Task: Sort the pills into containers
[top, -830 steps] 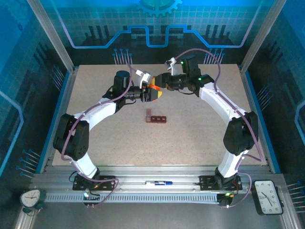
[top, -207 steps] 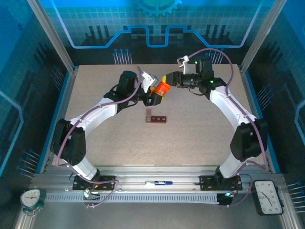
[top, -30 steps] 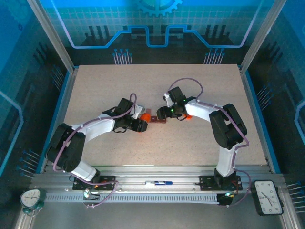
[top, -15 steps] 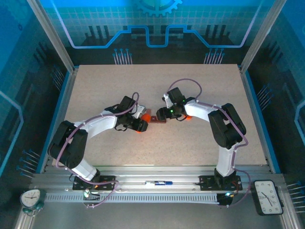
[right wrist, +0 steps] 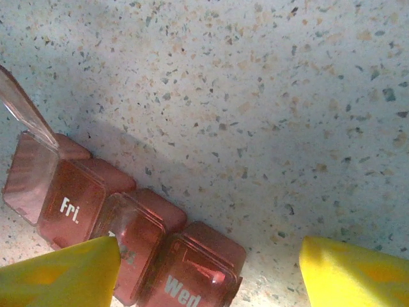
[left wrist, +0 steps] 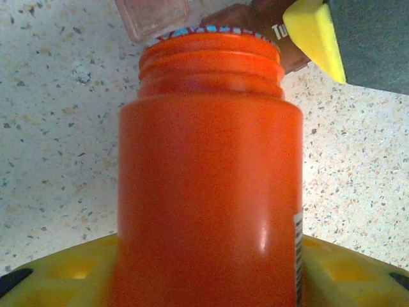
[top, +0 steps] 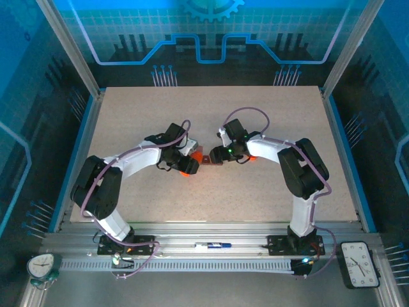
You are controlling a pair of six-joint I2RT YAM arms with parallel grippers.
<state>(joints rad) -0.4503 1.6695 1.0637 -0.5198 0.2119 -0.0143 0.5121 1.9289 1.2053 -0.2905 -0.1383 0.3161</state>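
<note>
My left gripper (top: 187, 165) is shut on an orange pill bottle (left wrist: 211, 192), yellow fingers (left wrist: 51, 275) on either side of its base. The bottle lies tilted with its open mouth (left wrist: 211, 41) at the left end of the containers (top: 214, 161), a dark red-brown strip of day compartments (right wrist: 134, 236). The end compartment's clear lid (right wrist: 25, 121) stands open; the ones marked "Fri." and "Wed" are closed. My right gripper (right wrist: 209, 256) hangs open low over the strip, one yellow fingertip (right wrist: 64, 275) above it, the other over bare table. No pills are in view.
A small orange object (top: 252, 158), perhaps the bottle's cap, lies on the speckled table (top: 255, 121) just in front of my right arm. Metal rails and blue walls border the table on all sides.
My left arm has moved well down and toward the front, bringing the bottle to the containers' left end. The right arm has moved well down too.
</note>
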